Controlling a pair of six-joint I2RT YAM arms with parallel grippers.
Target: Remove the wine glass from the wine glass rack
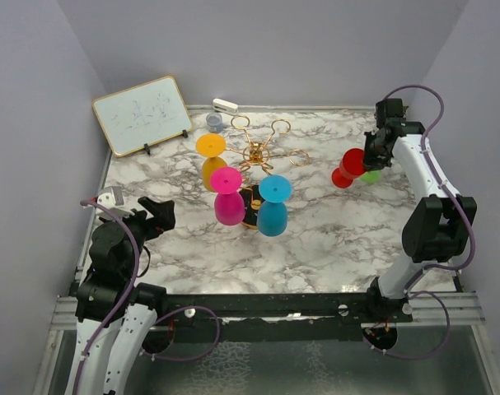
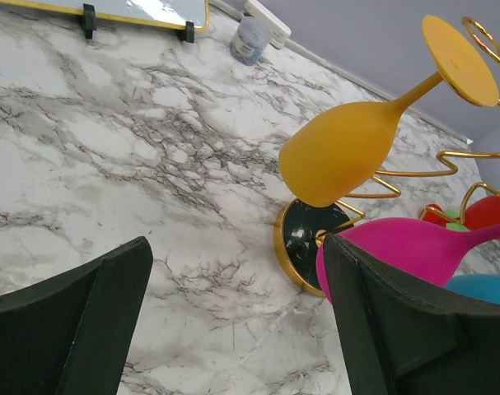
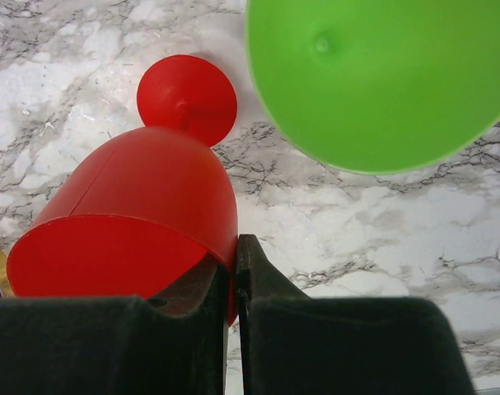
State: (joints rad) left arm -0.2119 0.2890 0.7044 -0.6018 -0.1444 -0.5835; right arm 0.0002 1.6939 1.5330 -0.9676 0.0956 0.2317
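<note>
The gold wine glass rack stands mid-table on its round black base. An orange glass, a magenta glass and a blue glass hang from its arms. My right gripper is away from the rack at the right. It is shut on the rim of a red glass, with one finger inside the bowl and one outside, foot pointing down at the table. A green glass is right beside it. My left gripper is open and empty, raised, left of the rack's base.
A whiteboard leans at the back left. A small grey cup and a white object sit by the back wall behind the rack. Three of the rack's ring arms at the back and right carry nothing.
</note>
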